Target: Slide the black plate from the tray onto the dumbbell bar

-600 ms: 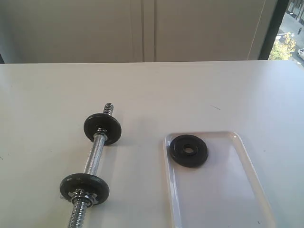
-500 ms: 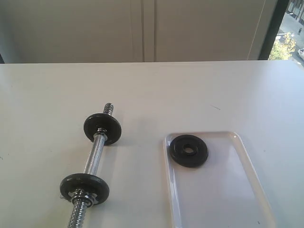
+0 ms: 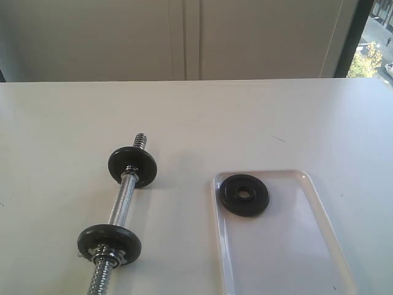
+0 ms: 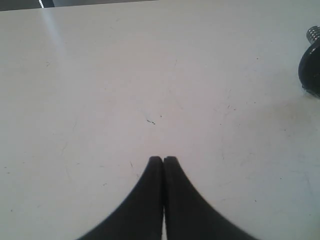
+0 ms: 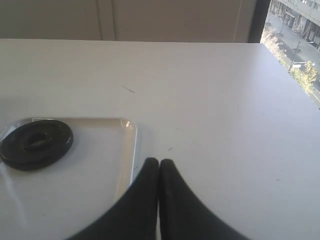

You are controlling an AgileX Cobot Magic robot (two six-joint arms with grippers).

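Note:
The black plate point(image 3: 244, 195) lies flat in the far left corner of the white tray point(image 3: 307, 246); the right wrist view shows the black plate point(image 5: 36, 144) on the tray point(image 5: 122, 145) too. Left of the tray the dumbbell bar point(image 3: 121, 203) lies on the table with a black disc near each end. One of its discs point(image 4: 311, 72) shows at the edge of the left wrist view. My left gripper point(image 4: 163, 160) is shut and empty over bare table. My right gripper point(image 5: 159, 162) is shut and empty beside the tray's rim. Neither gripper appears in the exterior view.
The white table point(image 3: 258, 117) stretches back to a pale wall point(image 3: 184, 37). A window point(image 3: 376, 37) with a dark frame stands at the far right.

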